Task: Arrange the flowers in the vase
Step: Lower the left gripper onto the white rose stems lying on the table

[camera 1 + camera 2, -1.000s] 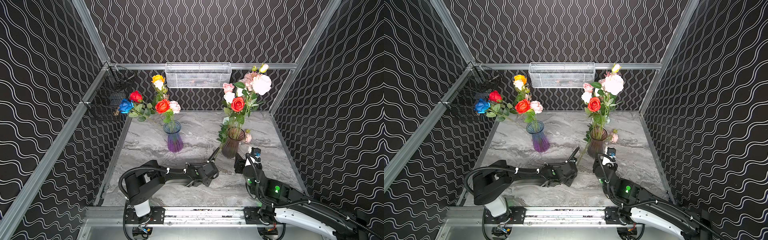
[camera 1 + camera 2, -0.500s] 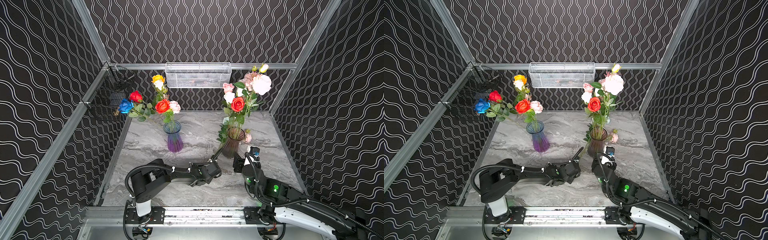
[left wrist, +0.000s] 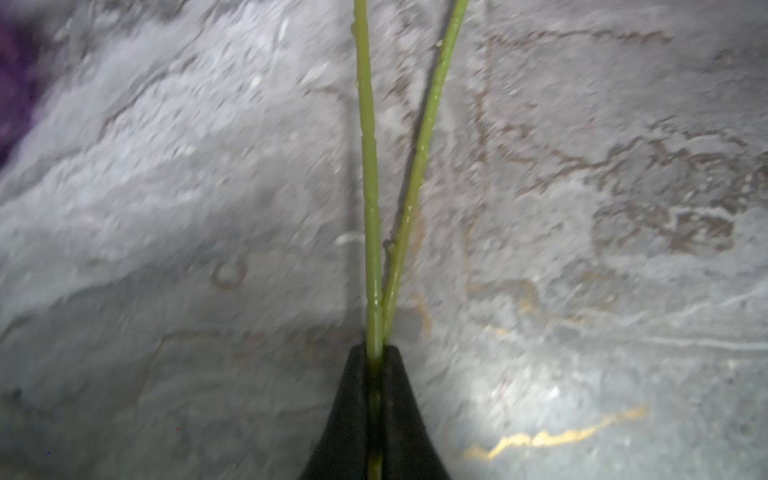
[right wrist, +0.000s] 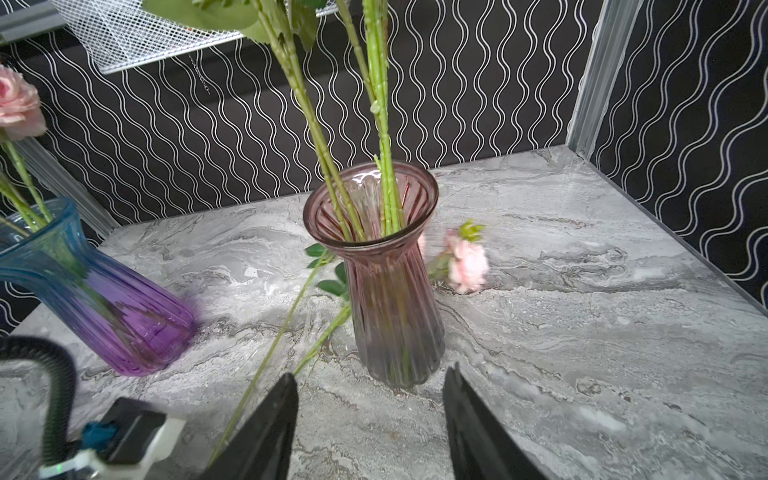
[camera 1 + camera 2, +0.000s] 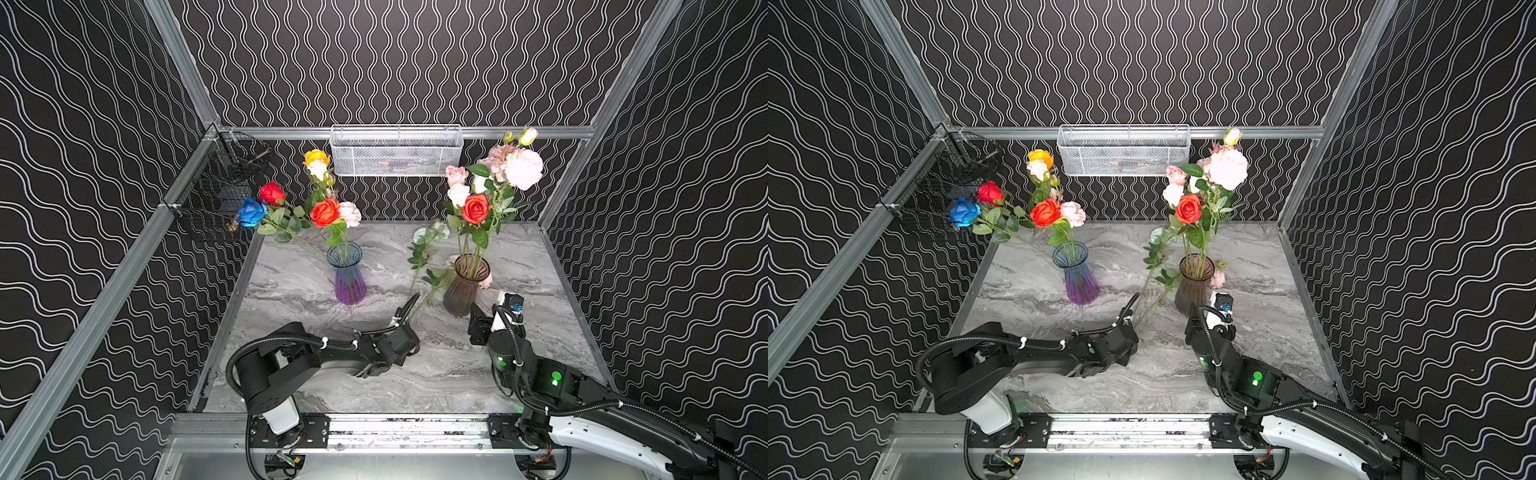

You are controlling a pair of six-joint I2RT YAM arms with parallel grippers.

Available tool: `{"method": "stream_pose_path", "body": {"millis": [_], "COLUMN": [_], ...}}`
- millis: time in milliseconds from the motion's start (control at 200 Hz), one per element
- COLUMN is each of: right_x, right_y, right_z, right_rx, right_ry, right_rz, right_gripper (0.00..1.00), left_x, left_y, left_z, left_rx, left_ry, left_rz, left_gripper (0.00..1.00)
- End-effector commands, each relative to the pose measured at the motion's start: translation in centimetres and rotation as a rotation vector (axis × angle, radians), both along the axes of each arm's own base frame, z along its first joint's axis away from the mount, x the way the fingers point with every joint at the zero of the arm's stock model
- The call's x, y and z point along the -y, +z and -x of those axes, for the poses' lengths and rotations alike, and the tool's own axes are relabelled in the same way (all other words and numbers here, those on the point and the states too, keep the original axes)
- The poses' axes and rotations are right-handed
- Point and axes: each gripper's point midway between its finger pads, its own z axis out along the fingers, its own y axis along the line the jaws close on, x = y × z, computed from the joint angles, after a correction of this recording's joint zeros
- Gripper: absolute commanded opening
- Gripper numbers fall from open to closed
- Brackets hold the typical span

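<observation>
The ribbed glass vase shading from blue to purple is standing at left of centre on the grey marble tabletop, and it is carrying red, blue, orange-yellow and pale pink blooms.

Right of it, the left gripper is sitting low over the tabletop with its jaws closed. They are pinching the cut ends of two thin green flower stems; both stems appear to be entering the jaws together.

From that grip the stems are fanning away from the pincer toward the far right. One is rising to a pale whitish rose head. The other is passing behind the ribbed smoky-pink glass vase and is ending in a small pink bloom that is lying on the tabletop just beside it.

The smoky-pink vase is already holding several upright stems with pink, white and red heads.

At right, the right gripper is facing this vase with its jaws standing apart and gripping nothing.

The long axes are pointing away from the left pincer, blooms foremost. The coming move probably requires the left arm to lift and swing the stems upright. The right arm is nearer the smoky-pink vase and may be needed to steady it.
</observation>
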Motion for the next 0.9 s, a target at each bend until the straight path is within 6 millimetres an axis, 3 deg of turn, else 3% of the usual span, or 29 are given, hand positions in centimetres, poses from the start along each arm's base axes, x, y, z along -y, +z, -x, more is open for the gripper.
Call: {"method": "stream_pose_path", "body": {"millis": [0,175,320,430,465,566,651,721,896], "right_x": [0.4,0.3,0.2,0.2,0.2,0.4,0.5,0.6,0.3], "right_y": [0.7,1.0,1.2,1.4,1.6,1.8,2.2,2.4,2.9], "right_z": [0.0,0.0,-0.1,-0.1,-0.1,0.0,0.1,0.1,0.1], "right_rx": [0.021,0.029,0.034,0.040,0.043,0.049,0.059,0.069,0.064], "right_ry": [-0.019,-0.017,-0.012,-0.011,-0.013,-0.010,-0.011,-0.009,0.008], "right_rz": [-0.023,-0.020,-0.019,-0.018,-0.018,-0.020,-0.032,-0.037,-0.033], "right_gripper": [0.58,0.58,0.58,0.58,0.58,0.58,0.58,0.58,0.58], "left_x": [-4.7,-6.0,-4.7,-3.5,-3.4,-2.8,-2.1,-1.6,-0.6], "left_y": [-3.5,-3.0,-1.3,0.5,1.3,4.2,6.7,7.6,7.8], "left_z": [4.3,5.3,5.9,5.7,5.5,4.5,2.8,0.1,-7.3], "left_rx": [-0.211,-0.231,-0.247,-0.249,-0.237,-0.184,-0.111,-0.088,-0.032], "left_ry": [0.077,0.154,0.156,0.118,0.107,0.065,0.036,0.038,0.036], "left_rz": [-0.096,-0.050,0.059,0.055,0.043,0.036,0.049,0.083,0.030], "left_gripper": [0.00,0.00,0.00,0.59,0.65,0.71,0.74,0.71,0.60]}}
